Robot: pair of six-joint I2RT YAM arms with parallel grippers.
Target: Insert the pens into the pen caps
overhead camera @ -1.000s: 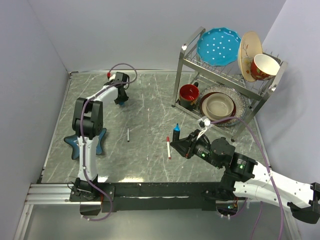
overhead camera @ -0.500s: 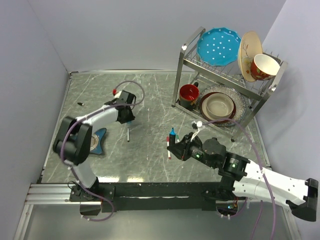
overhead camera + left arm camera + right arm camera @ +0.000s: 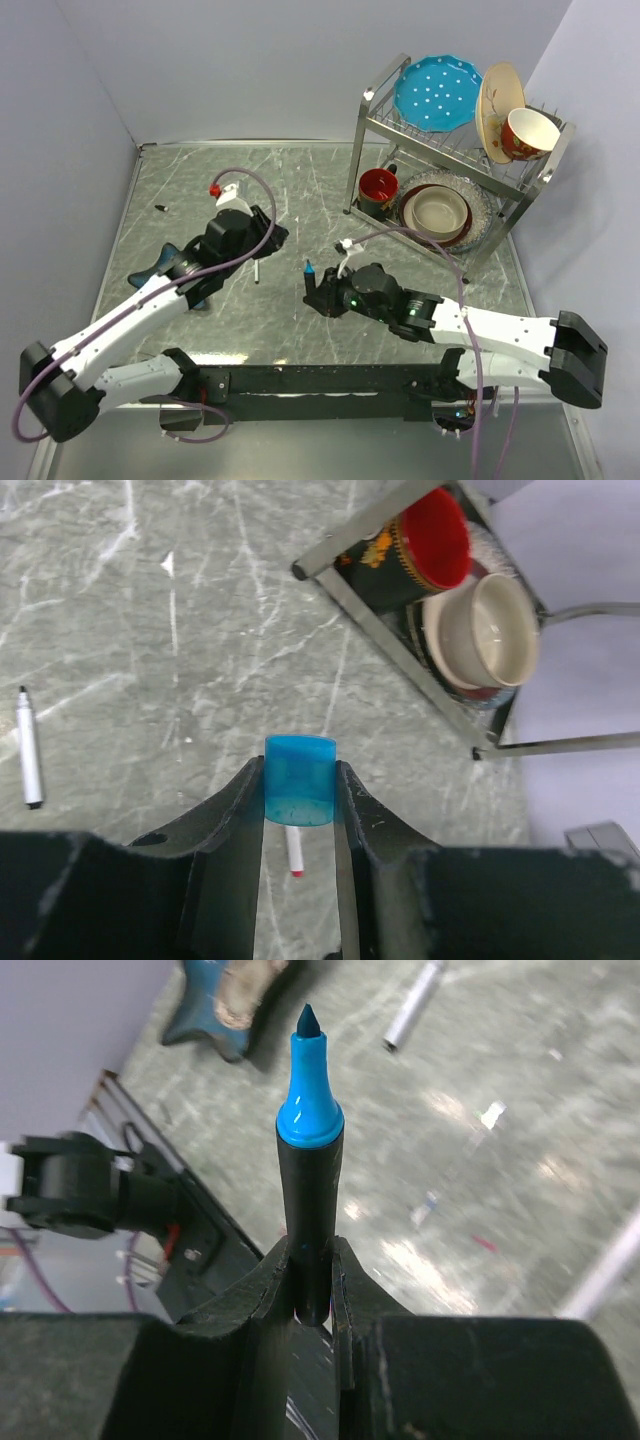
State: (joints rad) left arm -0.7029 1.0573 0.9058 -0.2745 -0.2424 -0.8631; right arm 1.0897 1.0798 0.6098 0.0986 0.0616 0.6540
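Cap point(image 3: 299, 780) and marker point(image 3: 308, 1160) are both up off the table, one in each arm. The left gripper point(image 3: 300, 770) is closed on the little blue cap, its fingers point(image 3: 245, 810) pressing the two sides. I cannot tell which way the open end faces. The right gripper point(image 3: 312, 1260) is clamped on the black barrel of the blue-tipped marker, low down near its tail, so most of the barrel and the tip stick out free. In the overhead view the two arms sit near each other over the middle of the table, not yet touching.

The cap looks like hard, smooth plastic that weighs next to nothing, so I'd guess it could squirt out of the pinch or twist if the push comes off-centre. A grip by the sides is the right one, since it leaves the mouth clear. The marker is stiff and light, but held that far back it may swing in the jaws when the tip meets resistance.

A white pen with a black tip point(image 3: 30, 745) lies on the table to one side, and a red-tipped one point(image 3: 294, 852) shows between the left fingers.
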